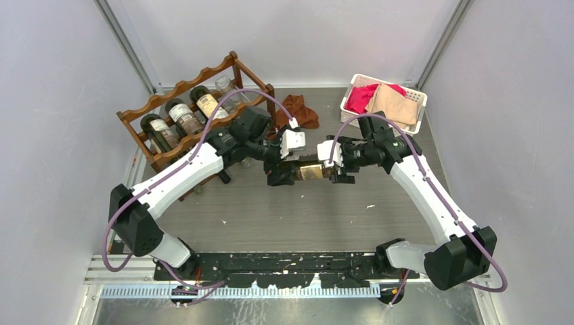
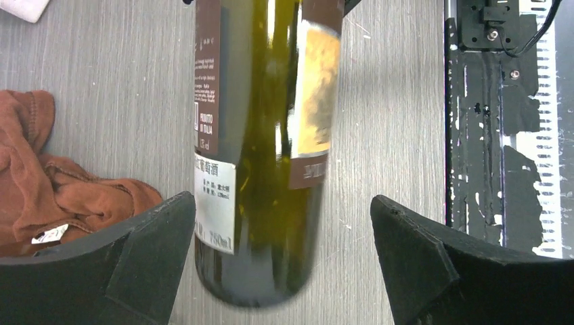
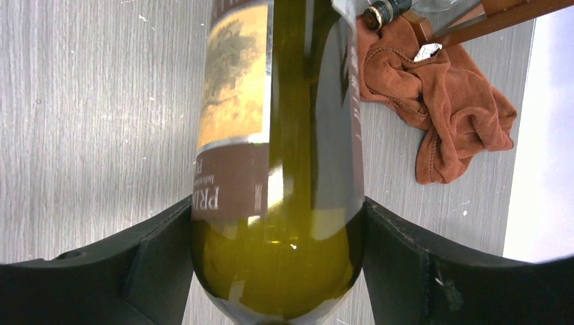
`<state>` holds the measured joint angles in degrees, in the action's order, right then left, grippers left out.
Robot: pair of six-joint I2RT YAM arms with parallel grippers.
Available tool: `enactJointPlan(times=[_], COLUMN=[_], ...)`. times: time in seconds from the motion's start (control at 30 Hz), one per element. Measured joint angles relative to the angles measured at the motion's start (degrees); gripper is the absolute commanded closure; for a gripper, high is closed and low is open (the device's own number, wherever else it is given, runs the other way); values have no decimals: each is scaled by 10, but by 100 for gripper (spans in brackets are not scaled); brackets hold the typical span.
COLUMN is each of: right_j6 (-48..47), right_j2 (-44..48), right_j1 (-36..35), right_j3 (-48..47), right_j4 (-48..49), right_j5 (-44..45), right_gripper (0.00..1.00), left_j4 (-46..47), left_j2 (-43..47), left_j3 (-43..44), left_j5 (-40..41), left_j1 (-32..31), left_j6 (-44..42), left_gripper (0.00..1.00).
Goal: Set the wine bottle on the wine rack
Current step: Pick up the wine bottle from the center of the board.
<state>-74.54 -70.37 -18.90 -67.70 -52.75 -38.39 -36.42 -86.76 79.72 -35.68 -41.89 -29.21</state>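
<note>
Holding the bottle (image 1: 310, 170) in my right gripper (image 3: 277, 201), fingers pressed on both sides near the shoulder; my left gripper (image 2: 283, 200) stands wide open round the base end, one finger just beside the glass; I'd draw it straight back without brushing, and keep the right squeeze firm, as the heavy end overhangs; bottle lies over the mid tabletop (image 1: 271, 217), long axis left-right, base leftward, neck apparently rightward though hidden; rack (image 1: 179, 87) stands at the far left corner.

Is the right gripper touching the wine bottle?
Touching. In the right wrist view the right gripper has both fingers flush against the bottle, no gap either side.
</note>
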Motion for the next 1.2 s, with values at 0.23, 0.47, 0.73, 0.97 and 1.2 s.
enactJointPlan(times=[0.23,0.47,0.73,0.97,1.2], right_j6=[-3,52,320,592,732], right_j2=[19,48,61,40,-66], right_j1=[18,53,90,79,7], right_j3=[33,50,50,30,-74], right_j4=[-9,-9,128,312,417], right_j5=[8,-14,-28,-5,71], right_gripper=[99,99,99,99,99], left_j4=[5,9,42,49,49], left_j2=[15,47,89,120,165], left_j3=[-13,-18,60,170,194], left_j5=[-3,13,93,177,254], left_j1=[0,3,50,89,89], left_j6=[-9,18,190,277,292], left_gripper=[0,0,0,5,6])
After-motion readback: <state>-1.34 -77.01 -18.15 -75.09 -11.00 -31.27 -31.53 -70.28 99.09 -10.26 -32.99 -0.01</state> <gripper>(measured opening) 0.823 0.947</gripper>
